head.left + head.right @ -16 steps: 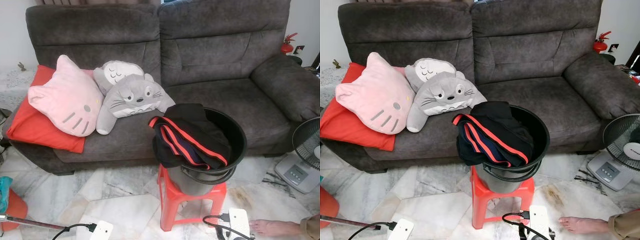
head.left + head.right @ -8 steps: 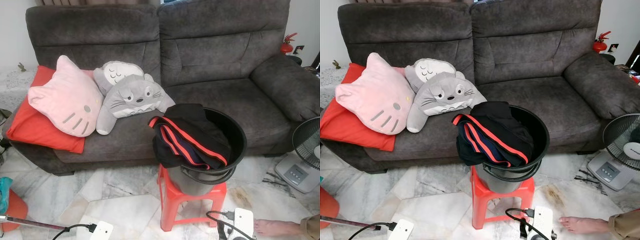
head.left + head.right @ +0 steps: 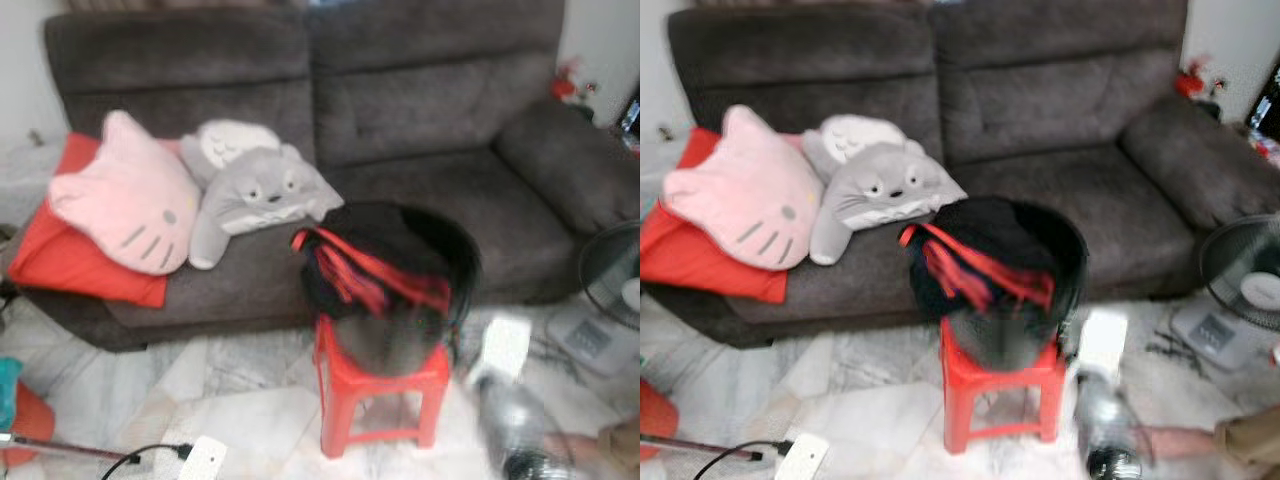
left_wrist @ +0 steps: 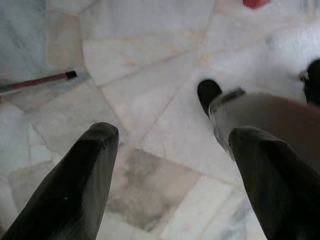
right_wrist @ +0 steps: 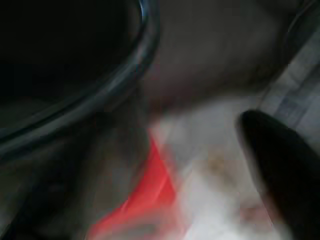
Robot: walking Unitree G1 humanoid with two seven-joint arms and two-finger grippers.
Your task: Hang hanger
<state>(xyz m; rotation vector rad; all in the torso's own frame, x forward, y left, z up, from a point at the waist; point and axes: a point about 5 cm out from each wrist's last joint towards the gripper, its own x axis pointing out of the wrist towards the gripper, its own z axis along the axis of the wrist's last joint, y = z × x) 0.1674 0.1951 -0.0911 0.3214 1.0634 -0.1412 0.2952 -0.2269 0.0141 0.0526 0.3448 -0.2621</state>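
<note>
A black bucket (image 3: pixel 455 255) stands on a red plastic stool (image 3: pixel 380 385) in front of the sofa, all blurred. A black garment with red and blue stripes (image 3: pixel 365 265) hangs over its near rim. My right arm (image 3: pixel 507 400) is raised just right of the stool, its white wrist box (image 3: pixel 505 345) level with the bucket's side. The right wrist view is smeared: the bucket rim (image 5: pixel 100 95), the red stool (image 5: pixel 150 185) and one black finger (image 5: pixel 280 170). My left gripper (image 4: pixel 174 132) hangs low over the marble floor, open and empty.
A dark grey sofa (image 3: pixel 420 110) carries a pink cat cushion (image 3: pixel 125 195), a grey plush (image 3: pixel 255 195) and a red cushion (image 3: pixel 60 260). A standing fan (image 3: pixel 615 275) is on the right. A red-handled rod (image 3: pixel 50 447) lies on the floor at left.
My right arm has risen from the bottom edge up beside the bucket's right side. The head camera has shifted slightly and the picture has become blurred. The left arm stays low.
</note>
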